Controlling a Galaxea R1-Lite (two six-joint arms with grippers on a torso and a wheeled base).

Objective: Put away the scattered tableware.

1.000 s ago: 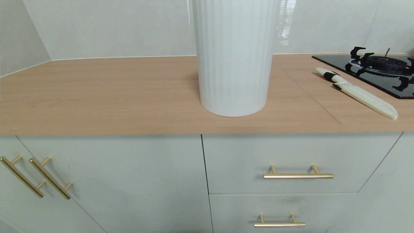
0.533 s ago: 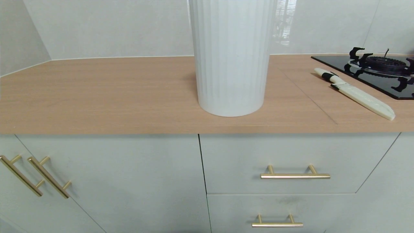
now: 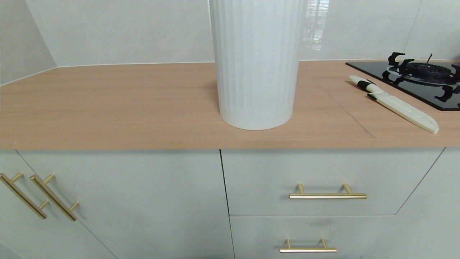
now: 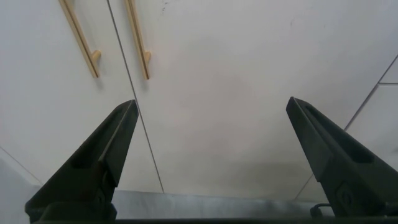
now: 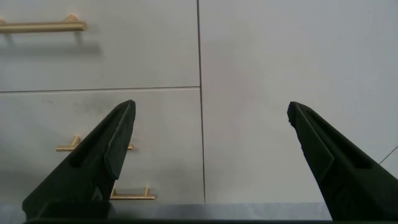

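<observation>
Knife (image 3: 394, 103): I see 1 cream knife with a black band on its handle. It lies flat on the right of the countertop (image 3: 107, 104), just beside the black hob (image 3: 413, 88), handle end toward the wall.
Container (image 3: 256, 64): 1 tall white ribbed vessel stands upright mid-counter, well apart from the knife.
Left gripper (image 4: 211, 102): fingers spread wide with nothing between them, facing a cabinet door (image 4: 236, 93) that has 2 brass handles nearby.
Right gripper (image 5: 211, 104): fingers spread wide, nothing held, facing the drawer fronts (image 5: 124, 62).
Drawers (image 3: 323, 169): 2 visible below the container, both closed.
</observation>
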